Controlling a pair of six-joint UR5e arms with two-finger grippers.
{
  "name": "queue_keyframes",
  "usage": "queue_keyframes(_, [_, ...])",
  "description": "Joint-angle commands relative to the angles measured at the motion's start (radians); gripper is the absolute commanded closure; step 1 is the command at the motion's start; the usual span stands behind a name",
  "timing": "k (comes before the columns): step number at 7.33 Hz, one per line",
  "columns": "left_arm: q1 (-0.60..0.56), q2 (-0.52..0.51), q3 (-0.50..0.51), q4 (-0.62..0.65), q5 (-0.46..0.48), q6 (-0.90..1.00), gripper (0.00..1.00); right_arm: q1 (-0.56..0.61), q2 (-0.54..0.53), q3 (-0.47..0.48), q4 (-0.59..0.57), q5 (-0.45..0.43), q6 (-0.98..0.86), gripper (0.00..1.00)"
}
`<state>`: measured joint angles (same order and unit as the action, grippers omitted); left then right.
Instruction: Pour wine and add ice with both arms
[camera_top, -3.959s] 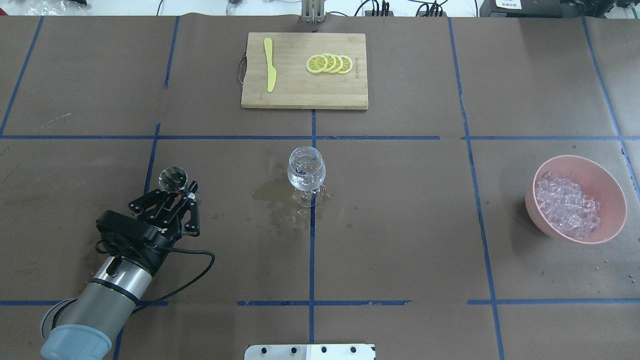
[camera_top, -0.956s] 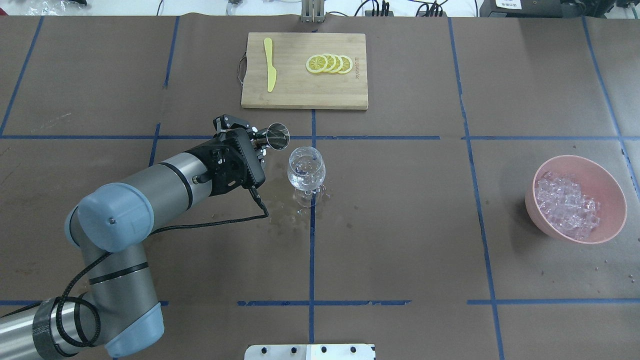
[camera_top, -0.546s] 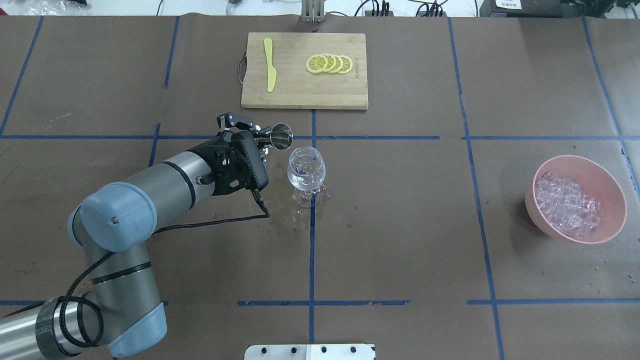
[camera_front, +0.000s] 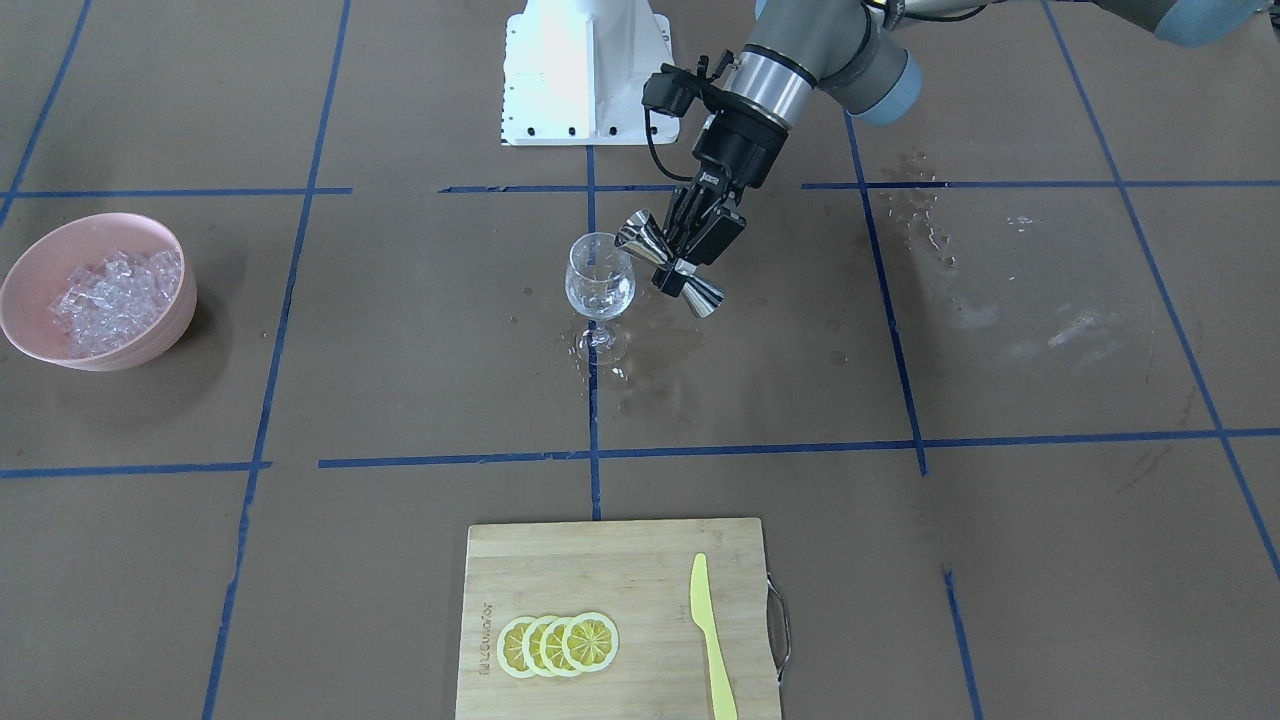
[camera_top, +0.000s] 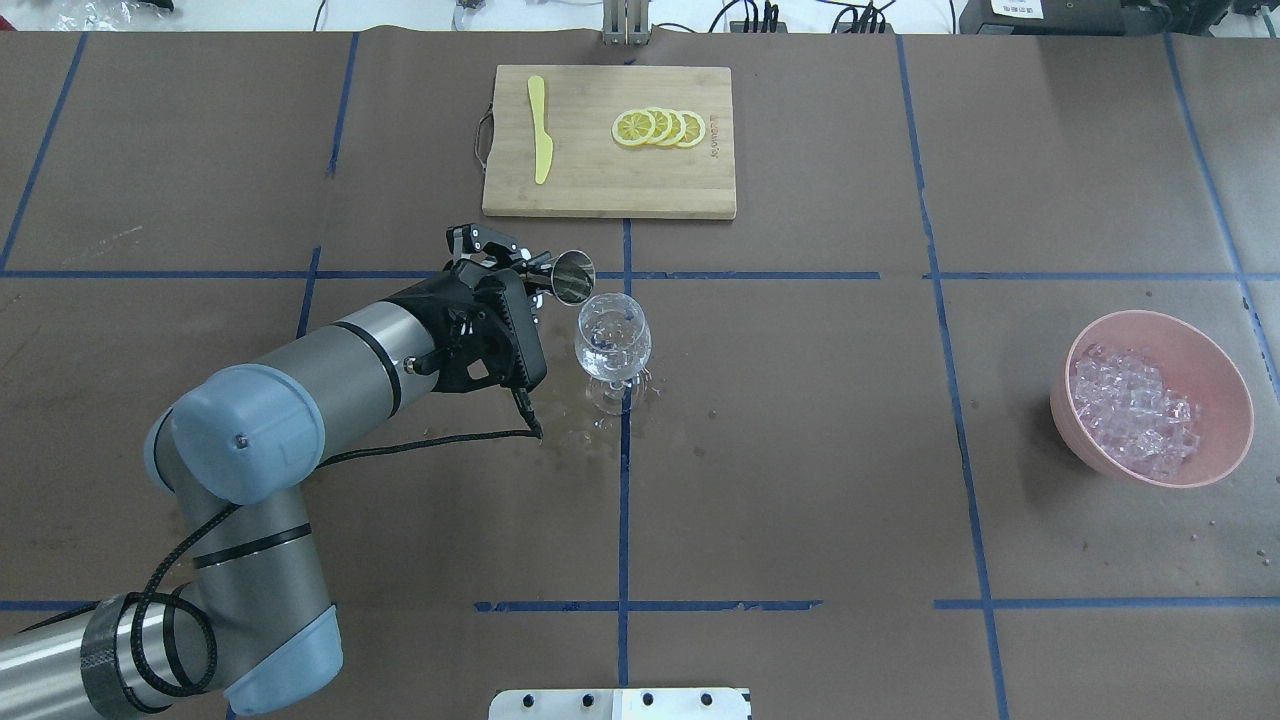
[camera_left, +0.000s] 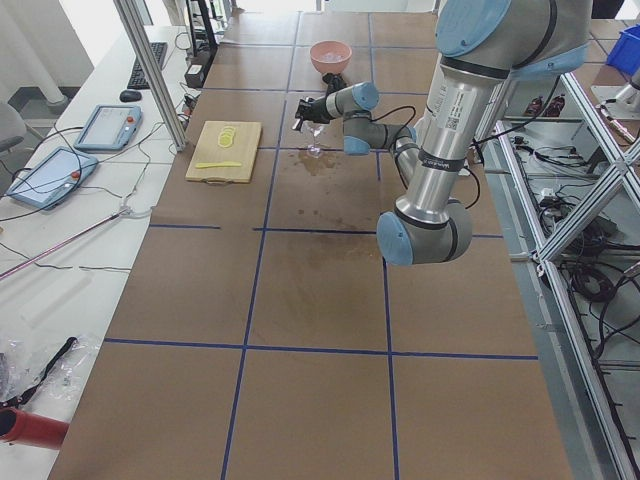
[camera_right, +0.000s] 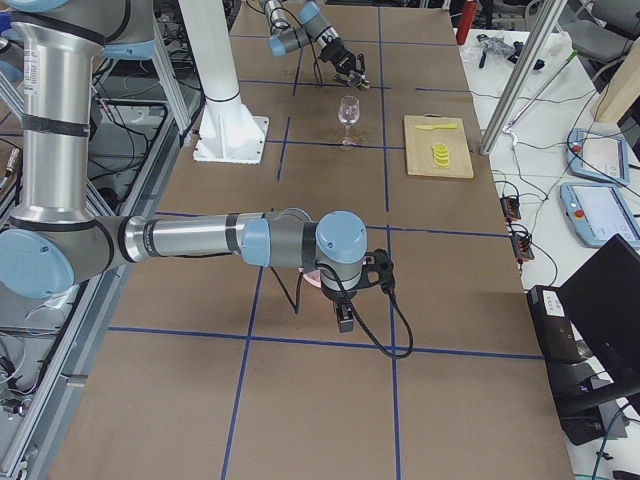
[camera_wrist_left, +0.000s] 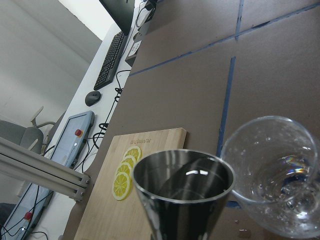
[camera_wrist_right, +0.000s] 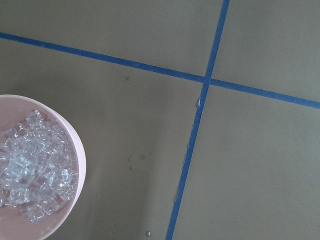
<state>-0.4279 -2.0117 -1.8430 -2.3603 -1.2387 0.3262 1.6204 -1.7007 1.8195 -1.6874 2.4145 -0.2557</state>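
light: bright and even, coming from above
shadows: soft, pretty faint
glare: small glints on the jigger (camera_wrist_left: 182, 195)
focus: mostly sharp

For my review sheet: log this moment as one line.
left gripper shut on jigger, tilted at wine glass rim | right gripper unclear, near pink bowl | ice in bowl

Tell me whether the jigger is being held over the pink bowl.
No: the left gripper holds the jigger at the rim of the wine glass, far from the pink bowl.

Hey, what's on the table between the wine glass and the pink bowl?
No object: in the overhead view, only brown paper and one blue tape line lie between the glass and the bowl.
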Motion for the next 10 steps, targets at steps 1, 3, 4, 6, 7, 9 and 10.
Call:
queue_keyframes(1, [0.003,-0.007,0.004,0.003,0.042,0.056,1.0,0.004,-0.001,0.001,0.0,0.0,0.0,0.0])
queue_keyframes(3, [0.012,-0.016,-0.007,0.048,0.1,0.135,1.0,0.004,-0.001,0.001,0.0,0.0,0.0,0.0])
queue_keyframes(4, [0.033,-0.016,-0.005,0.049,0.132,0.16,1.0,0.007,-0.001,0.001,0.0,0.0,0.0,0.0])
queue_keyframes(6, [0.044,-0.018,-0.007,0.049,0.14,0.165,1.0,0.01,-0.001,0.0,0.0,0.0,0.0,0.0])
queue_keyframes(7, [0.061,-0.019,-0.008,0.049,0.178,0.194,1.0,0.012,-0.001,0.0,-0.001,0.0,0.0,0.0])
queue_keyframes(9, [0.075,-0.033,-0.01,0.067,0.208,0.272,1.0,0.018,-0.001,0.001,-0.001,0.0,0.0,0.0])
queue_keyframes(10, [0.074,-0.048,-0.01,0.088,0.222,0.33,1.0,0.021,-0.001,0.001,0.0,0.0,0.0,0.0])
